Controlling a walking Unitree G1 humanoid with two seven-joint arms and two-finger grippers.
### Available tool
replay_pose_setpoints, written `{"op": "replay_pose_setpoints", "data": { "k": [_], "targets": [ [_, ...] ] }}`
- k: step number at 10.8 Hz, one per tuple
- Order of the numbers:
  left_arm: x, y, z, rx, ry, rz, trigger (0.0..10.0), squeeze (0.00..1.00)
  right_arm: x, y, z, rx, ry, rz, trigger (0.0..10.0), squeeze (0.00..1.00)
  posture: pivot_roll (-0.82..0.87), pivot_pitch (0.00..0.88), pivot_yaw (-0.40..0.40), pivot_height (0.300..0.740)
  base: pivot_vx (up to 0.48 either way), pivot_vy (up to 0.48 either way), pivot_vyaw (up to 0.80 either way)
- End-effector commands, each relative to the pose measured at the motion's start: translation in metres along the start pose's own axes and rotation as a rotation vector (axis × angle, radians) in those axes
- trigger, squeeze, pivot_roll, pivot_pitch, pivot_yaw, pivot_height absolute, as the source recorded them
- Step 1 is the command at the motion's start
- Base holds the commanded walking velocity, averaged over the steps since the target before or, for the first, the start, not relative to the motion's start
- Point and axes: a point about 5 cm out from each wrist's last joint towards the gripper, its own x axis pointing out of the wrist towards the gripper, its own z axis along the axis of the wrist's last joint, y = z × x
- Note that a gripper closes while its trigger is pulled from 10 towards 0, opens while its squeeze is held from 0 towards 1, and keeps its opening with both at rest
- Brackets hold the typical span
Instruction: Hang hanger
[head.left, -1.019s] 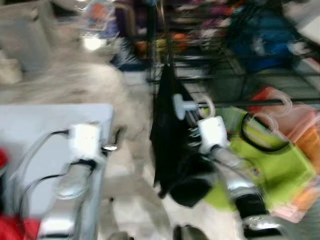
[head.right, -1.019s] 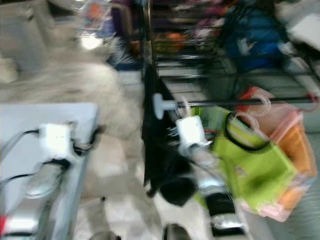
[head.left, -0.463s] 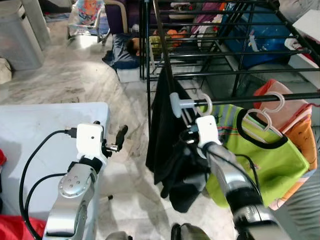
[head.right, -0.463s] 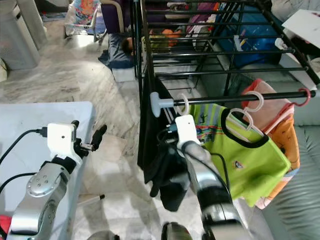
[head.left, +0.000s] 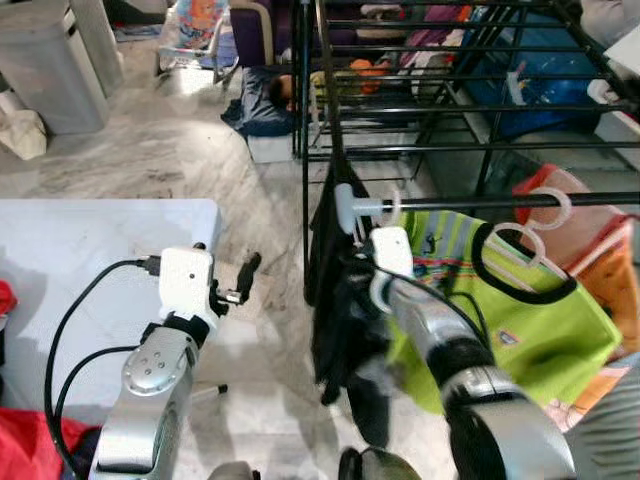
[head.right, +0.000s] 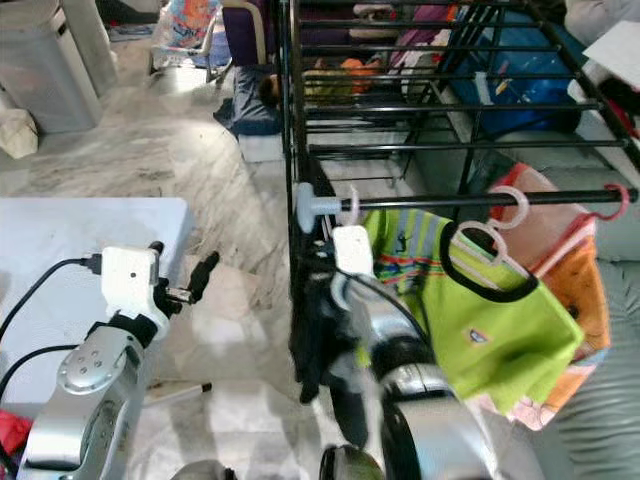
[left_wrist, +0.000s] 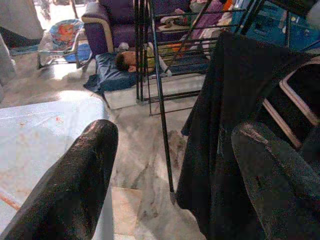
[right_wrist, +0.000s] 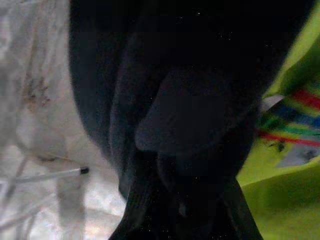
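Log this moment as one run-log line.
task: hang hanger | right tool: against black garment at rack rod | left tool: open, idle beside white table | hanger hook: on rod

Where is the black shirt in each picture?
Left eye view: black shirt hangs at the middle, off the rack's left end.
Right eye view: middle, just left of the green shirt.
Left wrist view: on the right, past the jaws.
Right wrist view: very close, dark, across most of the frame.
Shared landmark: the green shirt beside it.
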Motion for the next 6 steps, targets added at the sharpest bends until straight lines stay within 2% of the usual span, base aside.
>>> {"op": "replay_pose_setpoints", "data": {
  "k": [1, 3, 6],
  "targets": [
    [0.0, -0.001, -0.001, 0.008, 0.011, -0.001, 10.0, 0.0, 0.002, 0.006, -0.002, 0.012, 0.02, 0.021, 10.0, 0.0, 0.1, 0.045, -0.024, 0.74, 0.0, 0.0, 0.0],
    [0.0, -0.001, -0.001, 0.009, 0.008, 0.002, 10.0, 0.0, 0.003, 0.005, -0.004, 0.011, 0.013, 0.003, 10.0, 0.0, 0.1, 0.043, -0.027, 0.74, 0.0, 0.0, 0.0],
    [0.001, -0.005, -0.003, 0.001, 0.012, -0.01, 10.0, 0.0, 0.0, -0.013, -0.016, 0.025, 0.005, -0.05, 10.0, 0.0, 0.09, 0.04, -0.027, 0.74, 0.0, 0.0, 0.0]
  ]
}}
